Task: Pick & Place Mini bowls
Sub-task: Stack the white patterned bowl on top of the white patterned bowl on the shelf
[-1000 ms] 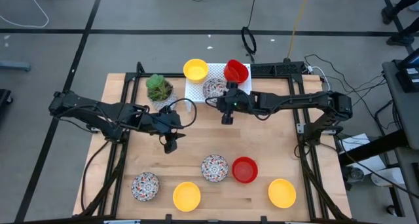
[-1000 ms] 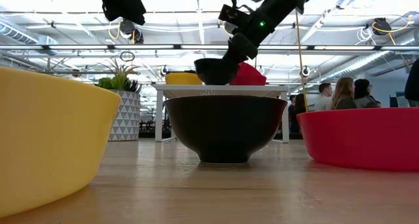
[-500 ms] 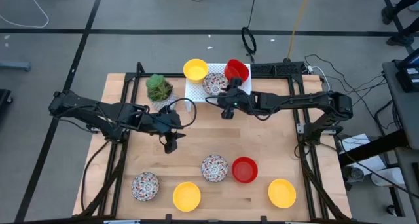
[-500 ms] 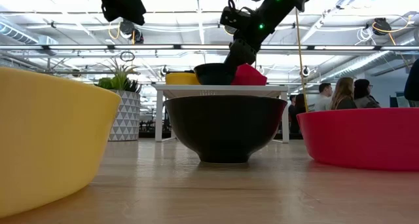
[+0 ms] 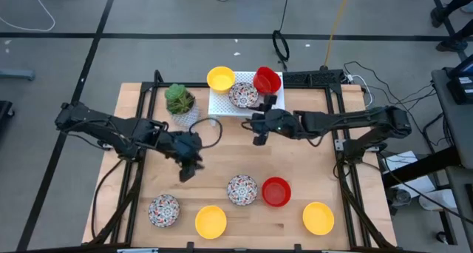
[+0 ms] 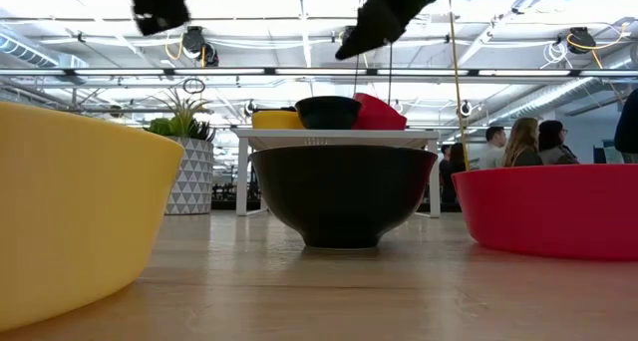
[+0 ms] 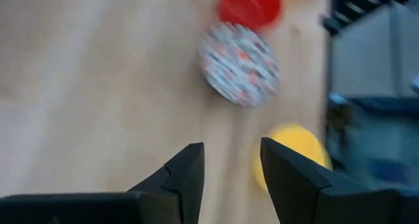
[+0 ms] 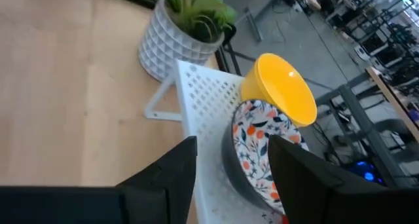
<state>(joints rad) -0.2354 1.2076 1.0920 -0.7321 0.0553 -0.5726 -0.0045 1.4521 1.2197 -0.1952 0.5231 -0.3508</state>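
Bowls are sitting in two groups on the pale wooden desk (image 5: 148, 186). At the far edge, a small white bowl with a red-and-dark mosaic pattern (image 5: 243, 95) is resting on the white perforated rectangular rack (image 5: 220, 105), with a plain yellow bowl (image 5: 221, 79) and a plain red bowl (image 5: 267, 81) leaning at the rack's back corners. That looks to me like the drop-off spot.

Along the near edge five more bowls are waiting, spread apart so each can be grasped on its own: two mosaic (image 5: 242, 189), two yellow (image 5: 211, 221) and one red (image 5: 276, 192). That makes eight in all: three mosaic, three yellow, two red.

The right gripper (image 5: 259, 129) is hovering just in front of the rack, its fingers apart and empty, so I judge it has nothing more to do there. The left gripper (image 5: 189, 166) is hanging over mid-desk, fingers apart, facing the near row, probably lining up on the mosaic bowl at its left end. A green plant in a white pot (image 5: 179, 100) is standing left of the rack.
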